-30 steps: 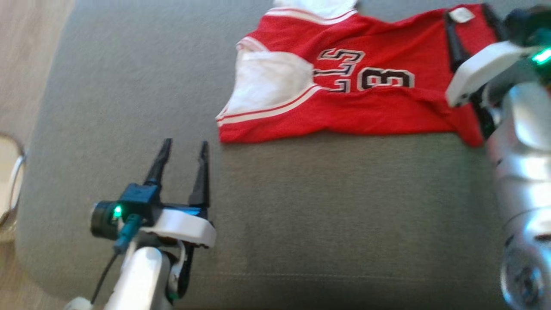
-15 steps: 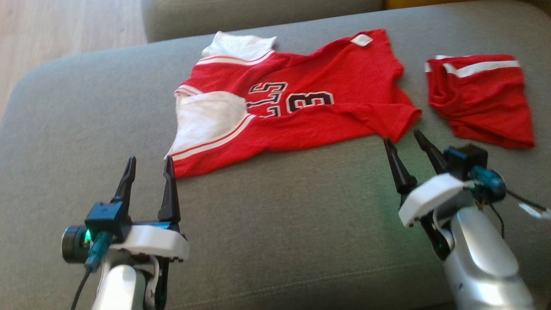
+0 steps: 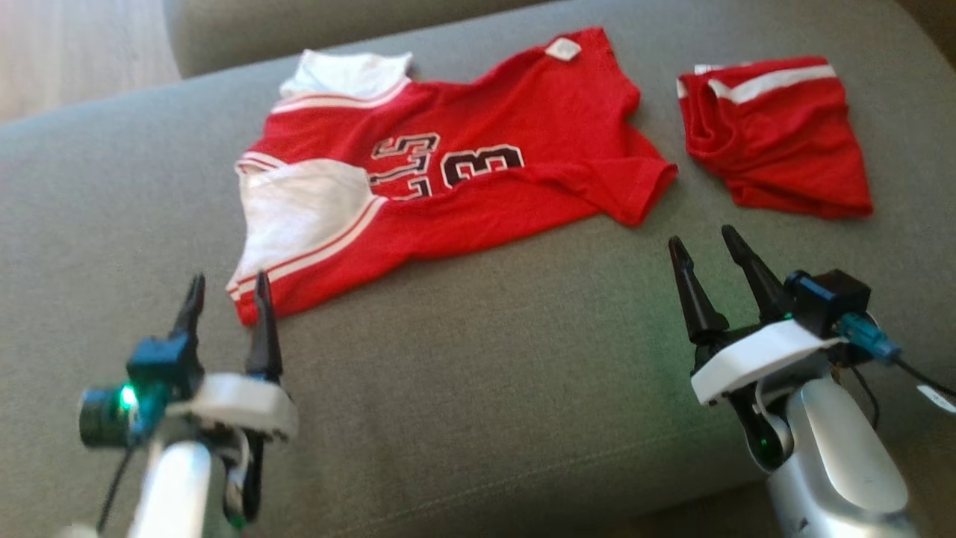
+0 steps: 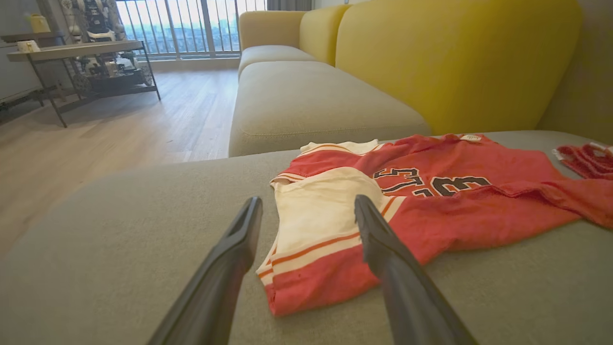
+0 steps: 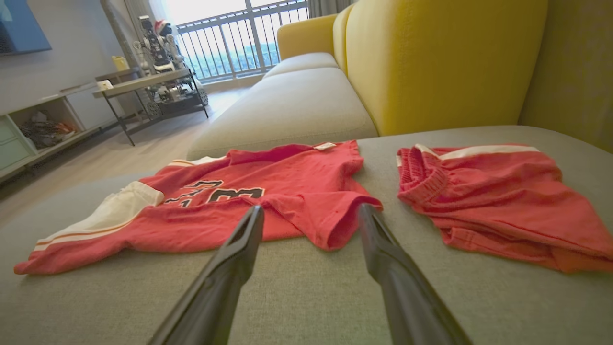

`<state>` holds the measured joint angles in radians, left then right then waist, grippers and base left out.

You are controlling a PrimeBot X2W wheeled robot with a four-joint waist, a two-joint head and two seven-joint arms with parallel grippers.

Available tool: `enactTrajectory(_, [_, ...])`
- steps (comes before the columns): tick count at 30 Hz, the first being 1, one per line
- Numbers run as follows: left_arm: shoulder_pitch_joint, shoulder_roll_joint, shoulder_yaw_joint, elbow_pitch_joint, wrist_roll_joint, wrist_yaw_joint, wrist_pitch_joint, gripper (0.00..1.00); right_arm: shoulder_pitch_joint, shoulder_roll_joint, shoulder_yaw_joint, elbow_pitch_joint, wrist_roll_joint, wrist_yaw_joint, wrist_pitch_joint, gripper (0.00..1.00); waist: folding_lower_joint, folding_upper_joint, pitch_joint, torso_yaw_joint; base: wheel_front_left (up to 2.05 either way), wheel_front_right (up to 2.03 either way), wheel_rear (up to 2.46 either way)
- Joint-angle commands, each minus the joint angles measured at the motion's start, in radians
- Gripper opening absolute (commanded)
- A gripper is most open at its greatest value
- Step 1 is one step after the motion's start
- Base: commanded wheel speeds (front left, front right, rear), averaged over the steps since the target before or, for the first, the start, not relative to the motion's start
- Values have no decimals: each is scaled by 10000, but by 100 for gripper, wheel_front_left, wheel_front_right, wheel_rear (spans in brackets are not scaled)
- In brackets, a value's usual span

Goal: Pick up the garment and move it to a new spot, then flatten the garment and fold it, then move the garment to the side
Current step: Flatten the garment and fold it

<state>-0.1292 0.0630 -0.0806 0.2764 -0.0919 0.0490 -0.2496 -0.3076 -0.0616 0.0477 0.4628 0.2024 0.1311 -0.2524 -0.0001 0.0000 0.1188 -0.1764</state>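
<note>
Landmark: the red jersey [image 3: 463, 202], printed with dark, white-edged numerals; every place below is given from it.
Jersey position: spread out on the grey seat cushion [image 3: 485, 373], lengthwise across the robot's front and slightly skewed, with its near edge wrinkled.
Jersey details: a white panel [image 3: 299, 217] with red and white stripes is at its left end. A red sleeve points right, and a small white label [image 3: 562, 49] sits on its far edge.
Left gripper [image 3: 228, 282]: fingers spread and holding nothing. The tips are just beside the jersey's near left corner; whether they touch the cloth cannot be told.
Left wrist view: the jersey's [image 4: 459, 211] striped white end lies between the two dark fingers of the left gripper [image 4: 307, 201].
Right gripper [image 3: 702, 236]: fingers spread and empty, near the jersey's right sleeve end and short of it on the robot's side.
Right wrist view: the jersey's [image 5: 268, 201] sleeve end shows between the fingers of the right gripper [image 5: 311, 209].
Red shorts [image 3: 784, 142]: lying folded on the same cushion to the right of the jersey, with bare cushion between them and a white stripe along their far edge.
Yellow backrest [image 5: 440, 62]: upright beyond the jersey's far edge.
Beige seat [image 4: 311, 100]: beyond the jersey's far left end.
Wooden floor [image 4: 119, 129]: left of the jersey, past the cushion's rounded edge.
</note>
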Motion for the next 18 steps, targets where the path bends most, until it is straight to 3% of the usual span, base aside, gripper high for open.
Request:
enactTrajectory(1, [-880, 292, 370, -103, 111, -98, -122, 100, -395, 110, 289, -446, 97, -4, -93, 100, 1, 0, 434, -224, 0, 0, 0])
enactTrajectory(5, [-2436, 932, 370, 1054, 162, -560, 116, 100, -582, 112, 494, -878, 327, -4, -93, 100, 1, 0, 1084, -454, 0, 0, 0])
enactTrajectory(9, [-4012, 1946, -13, 1961, 439, -1321, 1343, 100, -874, 112, 665, -1185, 524, -4, -93, 100, 1, 0, 1645, -692, 0, 0, 0])
enactTrajectory(18, [-6227, 3392, -299, 3824, -517, -1776, 4011, 100, -1467, 113, 1110, -1605, 885, -4, -93, 100, 1, 0, 2340, -1149, 0, 0, 0])
